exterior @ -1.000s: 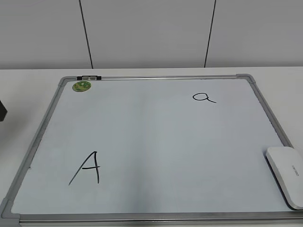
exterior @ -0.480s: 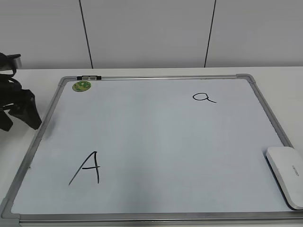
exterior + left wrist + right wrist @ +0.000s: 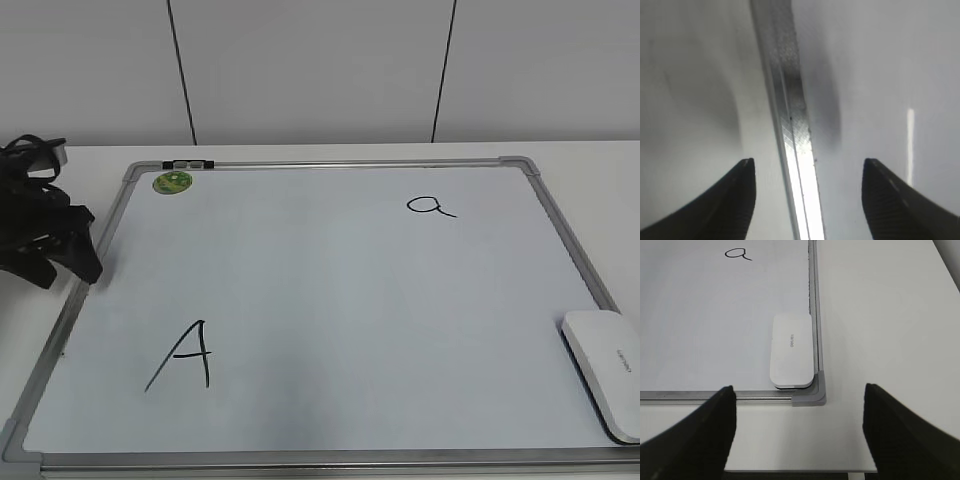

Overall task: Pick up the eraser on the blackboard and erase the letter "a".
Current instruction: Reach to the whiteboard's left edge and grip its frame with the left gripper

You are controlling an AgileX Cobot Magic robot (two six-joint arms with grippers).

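The blackboard is a white board in a silver frame, lying flat on the table. The eraser lies in its front right corner; it also shows in the right wrist view. The letter "a" is at the board's back right and shows in the right wrist view. A large capital "A" is at the front left. My left gripper is open over the board's left frame rail, with the rail between its fingers. My right gripper is open and empty, near the table's front edge, short of the eraser.
A round green sticker and a small black-and-white clip sit at the board's back left. A grey plastic corner lies just in front of the eraser. A white panelled wall stands behind the table.
My left arm has come into view from the left edge and moved right and down, up to the board's left frame rail. The eraser and board have not moved.
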